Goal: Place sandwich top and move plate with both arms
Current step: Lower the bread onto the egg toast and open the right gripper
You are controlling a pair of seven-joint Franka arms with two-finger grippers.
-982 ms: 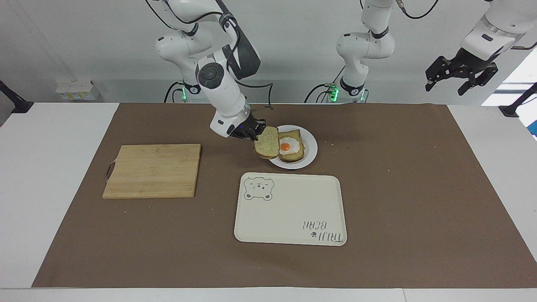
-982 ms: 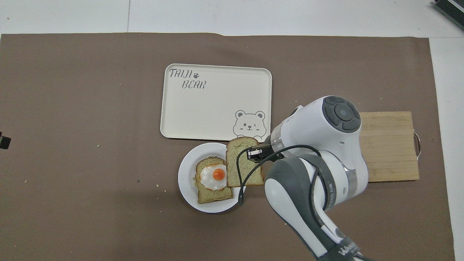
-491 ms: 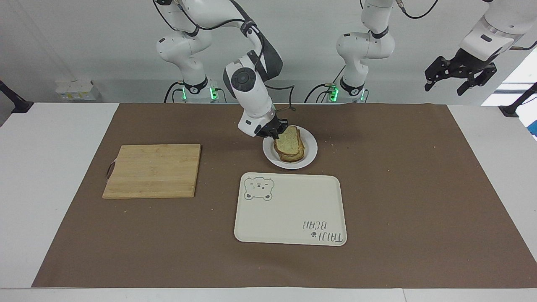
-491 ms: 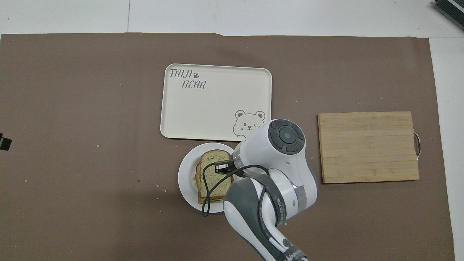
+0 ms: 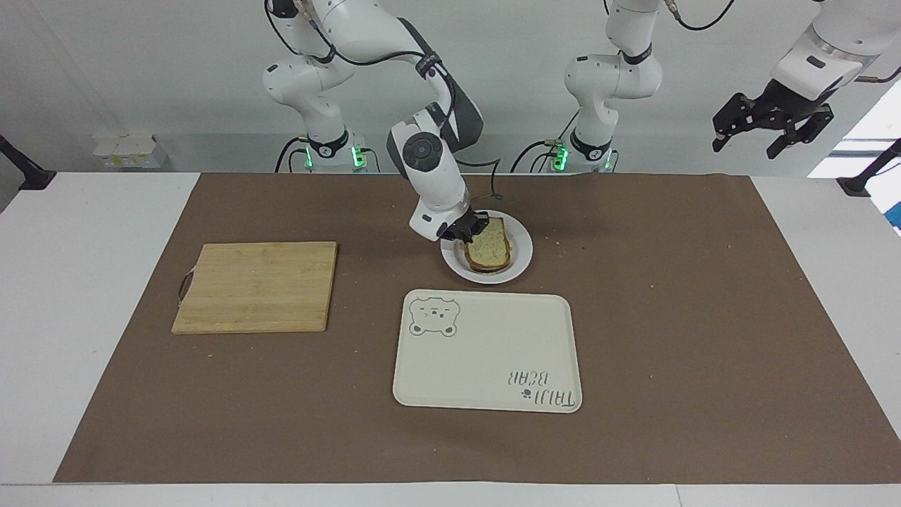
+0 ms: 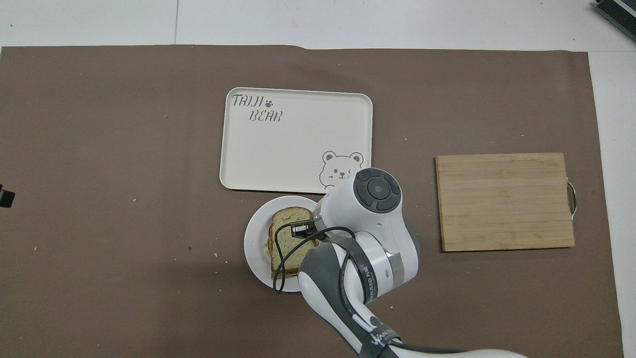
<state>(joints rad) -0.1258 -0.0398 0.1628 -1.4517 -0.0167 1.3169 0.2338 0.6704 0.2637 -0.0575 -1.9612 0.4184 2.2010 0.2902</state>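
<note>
Facing view: right end effector (image 5: 470,229) clamped on sandwich top (image 5: 488,246) over plate (image 5: 519,262).

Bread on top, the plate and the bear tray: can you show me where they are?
Bread (image 5: 490,245): facing view, middle of the top slice.
Plate (image 5: 521,253): facing view, bare white rim.
Bear tray (image 6: 293,149): overhead view, bare middle of its floor.

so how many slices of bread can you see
2, both stacked on the plate near the robots. The top slice is held by the right claw; only the crust edge of the bottom slice shows. Anything between them is hidden.
</note>
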